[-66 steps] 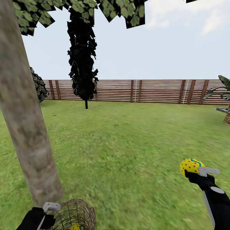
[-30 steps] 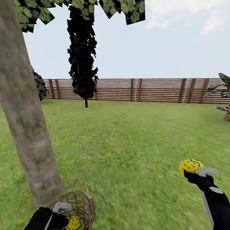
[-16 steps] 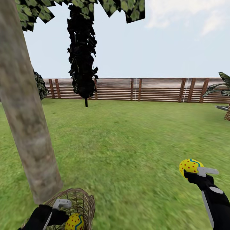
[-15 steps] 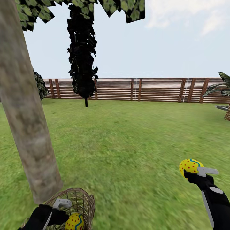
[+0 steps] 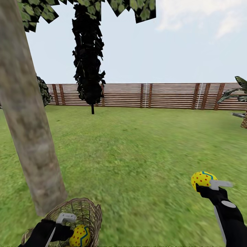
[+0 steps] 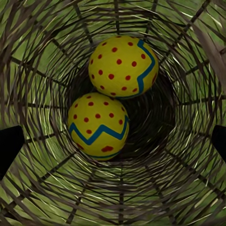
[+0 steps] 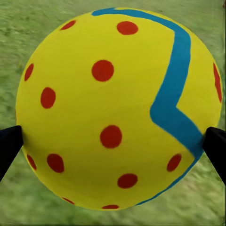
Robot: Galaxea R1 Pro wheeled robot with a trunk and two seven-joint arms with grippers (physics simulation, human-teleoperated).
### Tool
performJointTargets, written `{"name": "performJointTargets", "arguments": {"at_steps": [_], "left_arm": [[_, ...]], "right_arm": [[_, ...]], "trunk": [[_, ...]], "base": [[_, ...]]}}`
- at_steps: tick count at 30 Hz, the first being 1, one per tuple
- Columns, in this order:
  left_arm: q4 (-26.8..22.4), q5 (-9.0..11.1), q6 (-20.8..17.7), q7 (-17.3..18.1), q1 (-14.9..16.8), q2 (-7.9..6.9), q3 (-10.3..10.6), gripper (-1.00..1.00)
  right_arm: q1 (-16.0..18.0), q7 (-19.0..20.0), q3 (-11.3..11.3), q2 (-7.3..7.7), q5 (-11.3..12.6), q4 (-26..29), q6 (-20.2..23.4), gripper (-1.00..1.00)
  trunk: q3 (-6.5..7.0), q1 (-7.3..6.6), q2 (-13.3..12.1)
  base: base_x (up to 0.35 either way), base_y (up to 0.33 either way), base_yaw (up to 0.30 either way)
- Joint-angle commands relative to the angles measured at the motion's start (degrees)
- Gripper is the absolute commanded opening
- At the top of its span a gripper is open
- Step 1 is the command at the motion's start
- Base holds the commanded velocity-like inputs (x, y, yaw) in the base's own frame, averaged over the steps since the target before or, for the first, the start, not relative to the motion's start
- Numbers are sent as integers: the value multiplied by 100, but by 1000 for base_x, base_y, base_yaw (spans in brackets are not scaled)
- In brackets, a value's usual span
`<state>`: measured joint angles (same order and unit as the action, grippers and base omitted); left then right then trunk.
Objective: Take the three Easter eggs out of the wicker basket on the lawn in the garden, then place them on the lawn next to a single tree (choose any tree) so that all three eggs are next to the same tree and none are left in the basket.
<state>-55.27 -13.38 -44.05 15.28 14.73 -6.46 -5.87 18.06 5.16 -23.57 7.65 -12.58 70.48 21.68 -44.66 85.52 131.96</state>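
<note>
head view: thick mottled tree trunk (image 5: 29, 130) at left; wicker basket (image 5: 84, 214) touching its base, one easter egg (image 5: 80, 236) visible inside. left gripper (image 5: 63, 223) at basket rim. right gripper (image 5: 210, 187) holds spotted egg (image 5: 202, 179) above open lawn (image 5: 137, 154). wide clear grass ahead to slat fence (image 5: 154, 96); black-leaved tree (image 5: 87, 58) far off.

left wrist view: two eggs (image 6: 122, 66) (image 6: 98, 125) touching at basket bottom (image 6: 155, 117); jaws wide, fingertips (image 6: 9, 146) at frame edges.

right wrist view: jaws clamped on egg (image 7: 117, 108), grass behind.

Black arms, grey oval wrist patch, pale grey finger on each hand (image 5: 210, 187).
</note>
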Motion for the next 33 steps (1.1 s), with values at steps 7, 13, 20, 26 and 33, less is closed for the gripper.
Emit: {"name": "performJointTargets", "arguments": {"at_steps": [7,13,20,26,33], "left_arm": [[4,-60,-16,54,3,-4,-28,100],[-1,-60,-16,54,3,-4,-28,100],[10,-60,-16,54,3,3,-21,100],[151,-61,-7,54,3,-6,-19,100],[83,-55,-7,55,3,-80,-42,100]], "right_arm": [[4,81,-14,-9,-143,10,38,-100],[4,85,-15,-39,-140,10,31,-100],[4,81,-16,-72,-148,10,20,-100],[4,81,-16,-79,-148,10,6,-100],[4,73,-14,-123,-148,10,-1,-100]], "trunk": [[-133,153,285],[-240,285,526],[-366,439,807],[-474,571,1047],[-620,628,1135]], "base": [[0,0,0],[0,0,0],[0,0,0],[0,0,0],[0,0,0]]}}
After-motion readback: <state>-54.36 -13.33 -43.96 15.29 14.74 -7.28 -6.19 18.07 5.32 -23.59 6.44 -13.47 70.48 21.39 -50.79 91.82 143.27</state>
